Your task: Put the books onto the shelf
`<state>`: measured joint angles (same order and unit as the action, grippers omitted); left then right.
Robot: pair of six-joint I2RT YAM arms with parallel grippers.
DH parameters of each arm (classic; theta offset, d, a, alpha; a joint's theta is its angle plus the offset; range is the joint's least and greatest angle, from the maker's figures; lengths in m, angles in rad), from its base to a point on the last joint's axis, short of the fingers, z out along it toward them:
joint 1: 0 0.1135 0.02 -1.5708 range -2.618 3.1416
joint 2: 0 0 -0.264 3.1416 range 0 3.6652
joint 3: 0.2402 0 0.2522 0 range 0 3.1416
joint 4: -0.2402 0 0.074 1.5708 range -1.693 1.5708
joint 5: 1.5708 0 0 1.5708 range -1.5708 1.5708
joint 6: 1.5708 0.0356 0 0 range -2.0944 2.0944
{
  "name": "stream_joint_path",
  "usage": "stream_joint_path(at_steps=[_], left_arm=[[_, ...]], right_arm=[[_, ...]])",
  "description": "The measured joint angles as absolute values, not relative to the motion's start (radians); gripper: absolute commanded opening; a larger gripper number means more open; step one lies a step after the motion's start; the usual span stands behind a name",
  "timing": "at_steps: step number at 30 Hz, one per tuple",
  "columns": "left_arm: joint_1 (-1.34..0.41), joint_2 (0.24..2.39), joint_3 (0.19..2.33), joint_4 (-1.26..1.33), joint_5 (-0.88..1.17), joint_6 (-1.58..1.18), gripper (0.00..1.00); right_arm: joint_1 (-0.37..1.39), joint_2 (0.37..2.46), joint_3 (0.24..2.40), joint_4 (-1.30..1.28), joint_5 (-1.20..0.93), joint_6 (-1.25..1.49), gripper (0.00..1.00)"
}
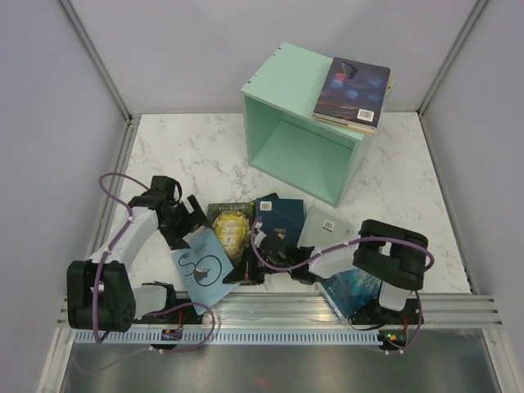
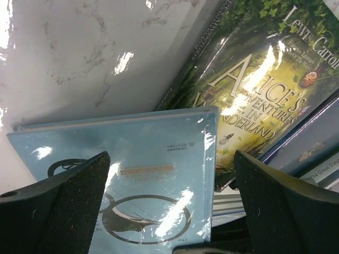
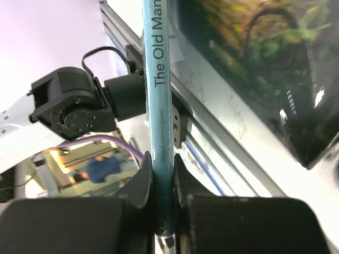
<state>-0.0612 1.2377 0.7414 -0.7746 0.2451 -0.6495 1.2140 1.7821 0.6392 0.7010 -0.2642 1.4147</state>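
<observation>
Left gripper (image 2: 170,163) spread wide just above the light blue book (image 1: 203,266) near the table's (image 1: 176,147) front edge, right gripper (image 3: 163,174) pinched tight on that book's spine, green-gold book (image 1: 229,226), navy book (image 1: 281,217) and pale book (image 1: 325,229) lying flat alongside, mint shelf (image 1: 291,94) behind, dark book (image 1: 352,88) on its top.

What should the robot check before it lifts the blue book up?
1. Right gripper shut on the light blue book at its spine: ok.
2. Left gripper away from that book: not ok, its open fingers sit either side of it.
3. Book free of the Alice book: cannot tell, their corners overlap in the left wrist view.
4. Shelf opening faces the arms: ok.
5. Grip centred along the spine: cannot tell.
</observation>
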Motion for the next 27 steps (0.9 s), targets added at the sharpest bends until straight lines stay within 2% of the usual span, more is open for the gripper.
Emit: stream_joint_path(at_steps=[6, 10, 14, 20, 23, 27], left_arm=[[-0.053, 1.156, 0.826, -0.842, 0.208, -0.612, 1.0], [-0.052, 1.096, 0.936, -0.889, 0.128, -0.592, 1.0], [-0.052, 1.047, 0.949, -0.905, 0.068, -0.585, 1.0], [-0.051, 0.983, 0.895, -0.915, 0.035, -0.585, 1.0], [-0.049, 0.963, 0.868, -0.916, 0.029, -0.585, 1.0], [-0.047, 0.945, 0.857, -0.916, 0.027, -0.585, 1.0]], right_arm=[[1.191, 1.602, 0.776, 0.27, -0.235, 1.271, 0.0], [1.105, 1.489, 0.802, 0.076, -0.227, 1.246, 0.0], [1.003, 1.45, 0.907, -0.124, -0.203, 1.217, 0.0], [0.913, 1.497, 1.288, -0.362, -0.194, 1.152, 0.0], [0.903, 1.569, 1.532, -0.398, -0.205, 1.132, 0.0], [0.865, 1.608, 1.753, -0.424, -0.21, 1.137, 0.0]])
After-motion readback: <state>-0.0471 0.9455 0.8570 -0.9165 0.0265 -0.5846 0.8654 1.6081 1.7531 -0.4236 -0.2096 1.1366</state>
